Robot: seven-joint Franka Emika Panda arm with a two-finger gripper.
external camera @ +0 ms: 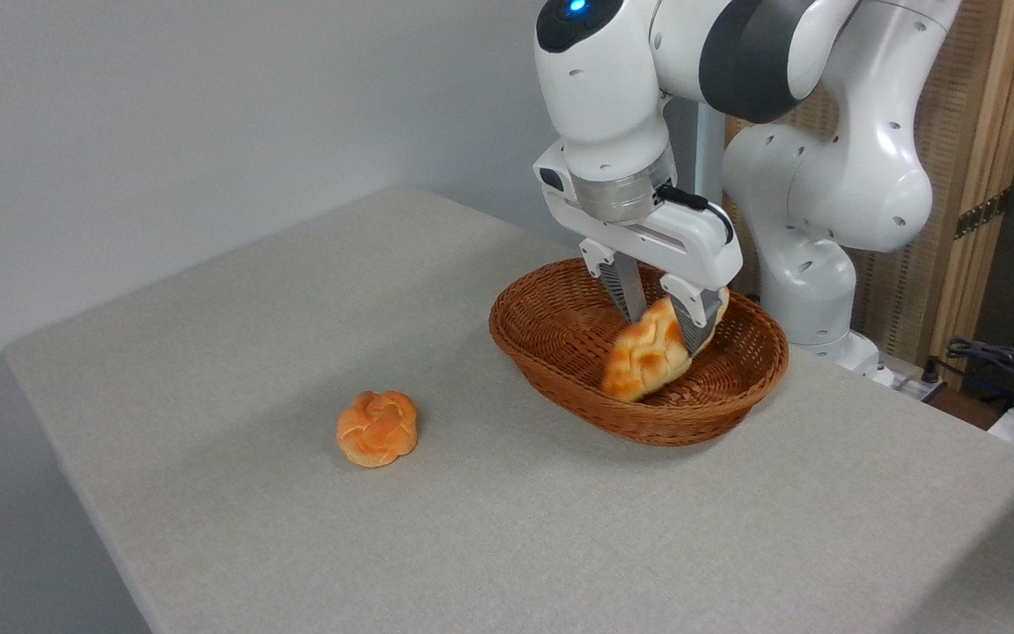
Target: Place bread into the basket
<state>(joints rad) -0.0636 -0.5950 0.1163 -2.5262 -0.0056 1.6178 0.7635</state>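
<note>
We see the gripper (pixel 661 324) opening around the braided, golden bread (pixel 652 355) — tilted inside the woven wicker basket (pixel 551 339).

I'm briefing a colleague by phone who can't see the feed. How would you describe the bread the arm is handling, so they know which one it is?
Start at the oval reddish-brown wicker basket near the robot's white base. The bread is over its inside, tilted, between the fingers of the gripper. It is long, braided and golden-brown, unlike the small round orange knotted bun lying alone on the table, left of the basket.
</note>
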